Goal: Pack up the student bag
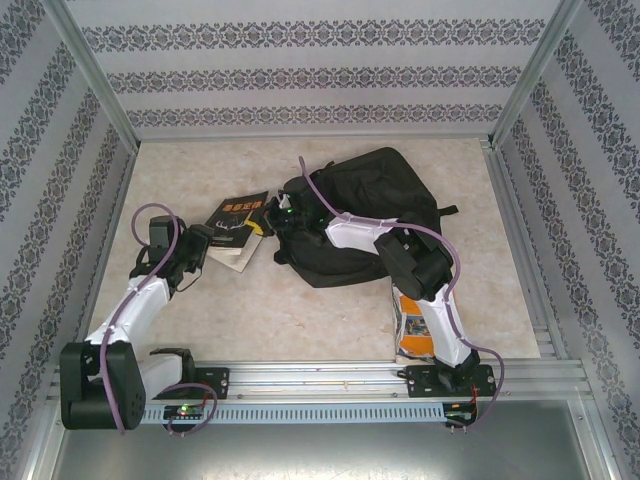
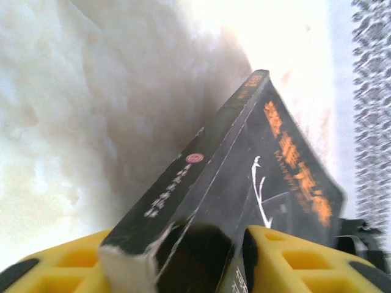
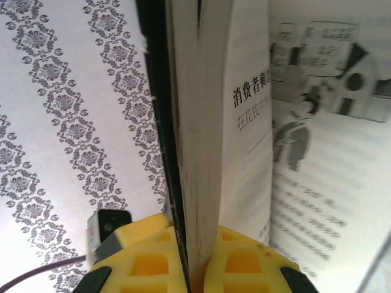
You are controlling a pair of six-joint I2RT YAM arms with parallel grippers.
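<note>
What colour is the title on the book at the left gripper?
Orange lettering on the black book; left wrist view.

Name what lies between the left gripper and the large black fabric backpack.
Top view: a black book with orange title, held by the right gripper beside the backpack.

— What does the cell look like from where you sit?
— On my overhead feed, I see white wallpaper with grey floral bands on the back wall [image 1: 320, 70] and both side walls.
— And underfoot?
— A pale beige marbled tabletop [image 1: 300, 320], evenly lit, with soft shadows. Aluminium posts [image 1: 92, 75] rise at the back corners, and a metal rail [image 1: 320, 375] runs along the near edge. My left wrist feed washes the tabletop out almost white.
</note>
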